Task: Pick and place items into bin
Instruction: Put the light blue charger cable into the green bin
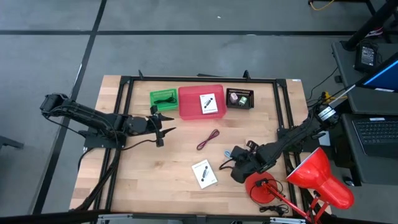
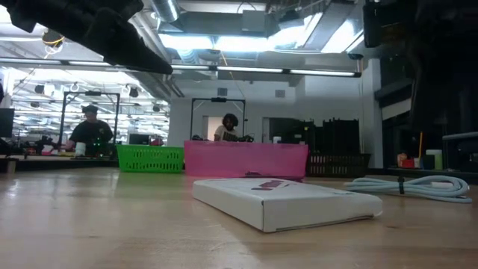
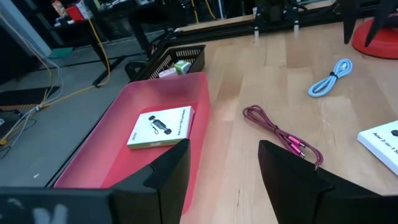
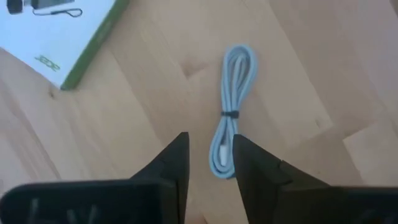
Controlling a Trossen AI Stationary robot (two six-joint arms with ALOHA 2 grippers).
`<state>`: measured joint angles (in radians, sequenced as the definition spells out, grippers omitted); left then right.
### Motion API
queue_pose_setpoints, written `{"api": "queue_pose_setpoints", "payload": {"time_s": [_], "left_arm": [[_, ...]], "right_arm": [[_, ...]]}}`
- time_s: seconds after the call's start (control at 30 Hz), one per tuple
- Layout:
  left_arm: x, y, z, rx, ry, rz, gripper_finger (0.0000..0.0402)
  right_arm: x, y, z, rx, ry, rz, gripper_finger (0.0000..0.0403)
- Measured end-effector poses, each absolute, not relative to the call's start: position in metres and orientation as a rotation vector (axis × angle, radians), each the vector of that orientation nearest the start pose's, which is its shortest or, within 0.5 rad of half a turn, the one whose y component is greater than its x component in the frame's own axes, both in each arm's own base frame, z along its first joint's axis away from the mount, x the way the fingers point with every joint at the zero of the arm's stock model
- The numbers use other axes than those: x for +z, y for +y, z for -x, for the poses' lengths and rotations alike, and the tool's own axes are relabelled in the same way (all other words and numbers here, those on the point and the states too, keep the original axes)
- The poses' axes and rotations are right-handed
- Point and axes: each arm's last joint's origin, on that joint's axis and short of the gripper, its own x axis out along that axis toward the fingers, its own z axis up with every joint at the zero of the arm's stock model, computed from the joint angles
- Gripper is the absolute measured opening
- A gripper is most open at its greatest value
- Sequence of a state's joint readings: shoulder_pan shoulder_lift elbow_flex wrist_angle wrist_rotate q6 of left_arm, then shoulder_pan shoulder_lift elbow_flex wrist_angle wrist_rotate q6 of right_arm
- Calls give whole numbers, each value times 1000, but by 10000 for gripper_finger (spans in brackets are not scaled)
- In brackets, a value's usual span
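Hovering beside the pink bin (image 1: pixel 201 102), the left end effector (image 1: pixel 166 122) gapes empty. Right end effector (image 4: pixel 210 163) hovers above the blue cord (image 4: pixel 229 112), fingers apart. Two boxes: one binned (image 1: pixel 208 103), one on open tabletop (image 1: pixel 204 173); one red cord (image 1: pixel 208 140).

Left gripper (image 1: pixel 163 122) fingers apart; right gripper (image 1: pixel 227 154) fingers narrowly parted.

We see a wooden worktop (image 1: pixel 168 168) with a black metal frame (image 1: pixel 199 79) round its edges. A red desk lamp (image 1: pixel 317 176) stands just beside the right tool, its round base (image 1: pixel 260 188) touching the worktop close to that tool. Well beyond the right tool, off the worktop, sits a laptop (image 1: pixel 376 132). In the low view, two people (image 2: pixel 91 128) sit in the room far behind both tools, probably at benches, though we cannot tell for sure.
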<state>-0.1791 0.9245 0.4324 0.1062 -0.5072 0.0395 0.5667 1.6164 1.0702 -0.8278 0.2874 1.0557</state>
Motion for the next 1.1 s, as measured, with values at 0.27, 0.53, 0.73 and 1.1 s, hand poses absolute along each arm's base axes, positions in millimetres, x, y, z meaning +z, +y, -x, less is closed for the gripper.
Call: {"api": "queue_pose_setpoints", "payload": {"time_s": [0.27, 0.53, 0.73, 1.1], "left_arm": [[216, -20, -191, 316, 372, -169, 185], [216, -20, -191, 315, 373, -169, 185], [216, -20, -191, 314, 373, -169, 185], [216, -20, -191, 313, 373, -169, 185]], "right_arm": [[173, 154, -256, -465, 1265, -312, 159], [157, 150, -263, -509, 1297, -299, 194], [145, 142, -270, -530, 1346, -286, 196], [128, 141, -274, -532, 1433, -302, 171]]}}
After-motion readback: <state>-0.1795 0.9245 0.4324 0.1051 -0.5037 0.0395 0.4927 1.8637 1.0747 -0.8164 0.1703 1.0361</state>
